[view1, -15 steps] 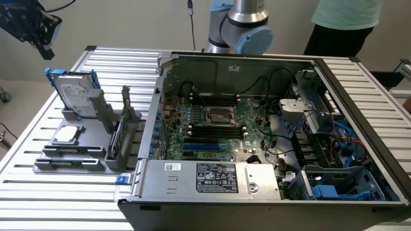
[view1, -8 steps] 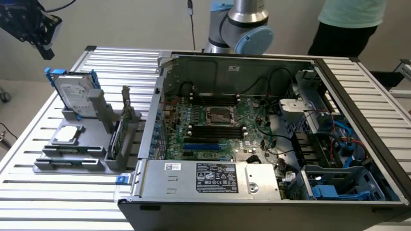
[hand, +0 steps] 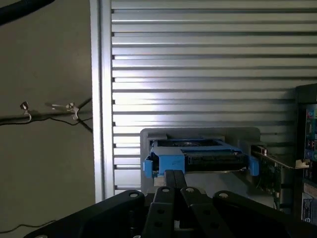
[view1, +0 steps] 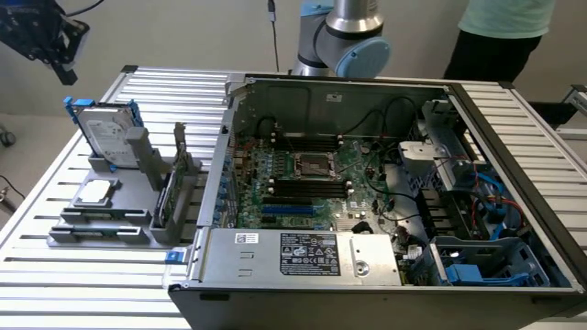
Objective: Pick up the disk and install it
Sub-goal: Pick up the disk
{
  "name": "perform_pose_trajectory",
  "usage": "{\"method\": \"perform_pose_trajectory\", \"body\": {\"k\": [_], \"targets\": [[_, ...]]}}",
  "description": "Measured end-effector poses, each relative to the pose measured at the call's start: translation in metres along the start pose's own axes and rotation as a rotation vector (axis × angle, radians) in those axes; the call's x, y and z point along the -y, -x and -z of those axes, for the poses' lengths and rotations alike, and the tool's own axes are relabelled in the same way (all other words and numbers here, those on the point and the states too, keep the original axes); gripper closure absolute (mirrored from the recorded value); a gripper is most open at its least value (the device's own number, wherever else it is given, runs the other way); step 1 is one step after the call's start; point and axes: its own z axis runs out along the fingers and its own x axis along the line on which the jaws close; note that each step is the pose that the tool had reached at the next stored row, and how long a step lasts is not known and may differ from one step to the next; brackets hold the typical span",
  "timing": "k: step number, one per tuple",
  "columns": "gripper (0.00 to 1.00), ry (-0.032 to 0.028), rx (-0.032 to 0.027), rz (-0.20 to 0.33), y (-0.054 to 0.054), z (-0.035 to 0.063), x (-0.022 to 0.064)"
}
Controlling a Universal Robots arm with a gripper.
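One disk [view1: 104, 132] to deal with. Stands on its narrow end in a slot of the grey rack [view1: 101, 232], propped that way, by the look of it, to leave the upper end and both long sides free for a grasp from above. Sits straight below the jaws, well apart from them, touched by nothing. Gripper [view1: 64, 72] above it, pinched shut on empty air: fingertips [hand: 171, 179] pressed together, no gap, nothing between. Seen from the wrist, disk [hand: 198, 157] straight ahead of the closed jaws and roughly centred on them, probably on purpose, for a square approach. Counts, on that showing, as pick-up not begun. Shows a silver-grey metal body, a white label across the broad face, blue plastic rails [view1: 134, 113] down both long sides; end-on, shows a thin dark edge between two blue tabs. Shares the rack with a smaller flat silver square [view1: 96, 192] lying further from the jaws, and a circuit card [view1: 179, 172] stood on edge off to one side of them. Open computer case [view1: 367, 89] further off to that same side, lid off and insides exposed, presumably to give access for fitting. Person [view1: 500, 34] standing beyond the case, far from the jaws.
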Motion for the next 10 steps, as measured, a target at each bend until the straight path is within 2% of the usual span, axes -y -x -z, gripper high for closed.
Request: {"method": "perform_pose_trajectory", "body": {"k": [10], "targets": [[0.89, 0.0046, -0.0033, 0.181, 0.0000, -0.0002, 0.0000]]}}
